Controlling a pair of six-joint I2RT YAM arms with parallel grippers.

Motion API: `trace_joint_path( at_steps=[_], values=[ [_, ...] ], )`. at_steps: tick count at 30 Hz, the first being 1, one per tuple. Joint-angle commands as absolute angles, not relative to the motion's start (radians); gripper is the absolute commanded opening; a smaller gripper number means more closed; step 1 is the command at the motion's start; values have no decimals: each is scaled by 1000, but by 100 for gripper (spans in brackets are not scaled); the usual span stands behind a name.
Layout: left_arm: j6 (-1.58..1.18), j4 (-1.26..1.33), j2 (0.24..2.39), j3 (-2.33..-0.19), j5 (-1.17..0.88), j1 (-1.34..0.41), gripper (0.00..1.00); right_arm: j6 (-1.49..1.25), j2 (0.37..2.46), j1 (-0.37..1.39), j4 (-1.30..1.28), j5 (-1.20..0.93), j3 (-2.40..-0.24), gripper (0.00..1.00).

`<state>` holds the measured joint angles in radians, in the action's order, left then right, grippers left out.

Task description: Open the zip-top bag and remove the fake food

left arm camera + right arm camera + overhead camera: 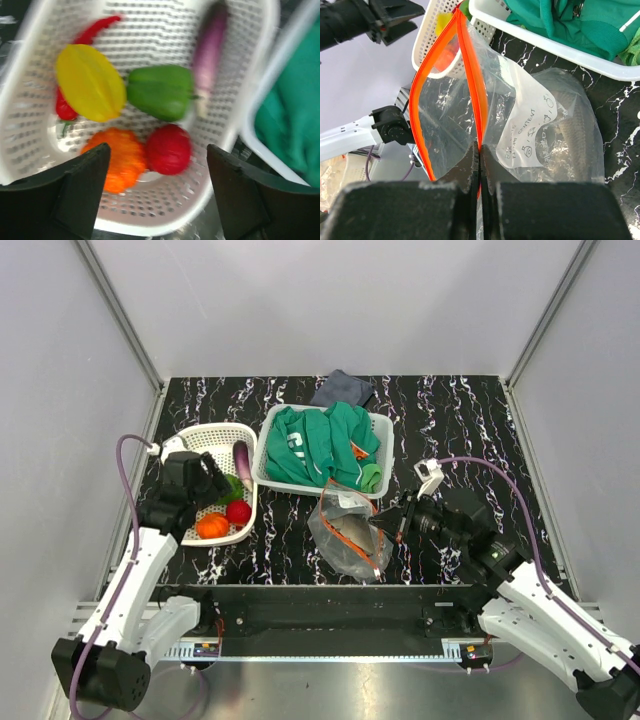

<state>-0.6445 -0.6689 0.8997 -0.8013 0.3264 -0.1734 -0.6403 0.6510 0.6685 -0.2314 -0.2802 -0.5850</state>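
The clear zip-top bag [350, 530] lies crumpled mid-table, its mouth with the orange-red strip [470, 75] parted. My right gripper [480, 160] is shut on one side of that strip, at the bag's right [385, 525]. A grey textured shape [575, 140] shows through the plastic. The fake food sits in the small white basket [215, 430]: yellow piece [90, 90], green pepper [160, 92], purple eggplant [207, 55], red chili [92, 32], orange piece [117, 157] and red round fruit [169, 149]. My left gripper [157, 190] hangs open over the basket's near end, nothing between its fingers.
A larger white basket [385, 425] holding a green garment [325, 445] stands just behind the bag. A grey cloth [342, 388] lies at the back. Grey walls close in the table on three sides.
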Motion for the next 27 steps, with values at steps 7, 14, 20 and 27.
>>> trace_joint_path(
  at_steps=[7,14,20,27],
  values=[
    [-563,-259,774,-859,-280,-484,54,-612,692,675,-222,-288,-634,0],
    [-546,-206,929,-928,-81,-891,43,-620,692,676,-222,-298,-646,0],
    [-523,-187,1107,-1005,47,-1072,40,-627,689,675,-221,-308,-655,0],
    [-554,-331,1305,-1157,158,-1137,28,-649,676,676,-210,-319,-641,0]
  ],
)
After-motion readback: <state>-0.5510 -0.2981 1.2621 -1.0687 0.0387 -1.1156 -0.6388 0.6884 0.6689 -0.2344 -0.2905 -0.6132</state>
